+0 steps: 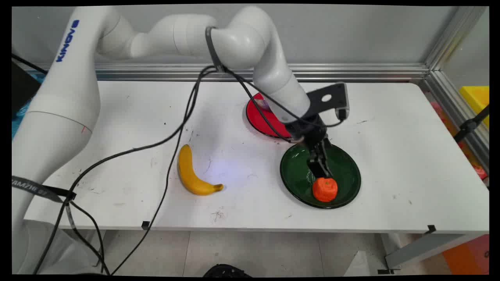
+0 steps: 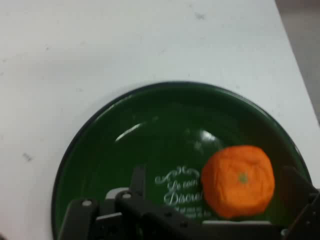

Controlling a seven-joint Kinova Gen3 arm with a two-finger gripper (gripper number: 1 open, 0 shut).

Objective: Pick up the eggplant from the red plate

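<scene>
Main view: reaching in from the upper left and tilted down over the green plate (image 1: 297,171) at the bench's (image 1: 390,156) near right, jaws just above the orange fruit (image 1: 325,189); red plate (image 1: 256,121) just beyond, banana (image 1: 193,171) well left. Hand view: spread wide, gripping nothing, fruit lying on the plate between the jaws, nearer the right one

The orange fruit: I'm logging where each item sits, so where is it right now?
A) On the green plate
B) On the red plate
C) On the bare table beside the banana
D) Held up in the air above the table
A: the orange fruit rests on the green plate, just past the end effector, while the red plate lies behind.
</scene>
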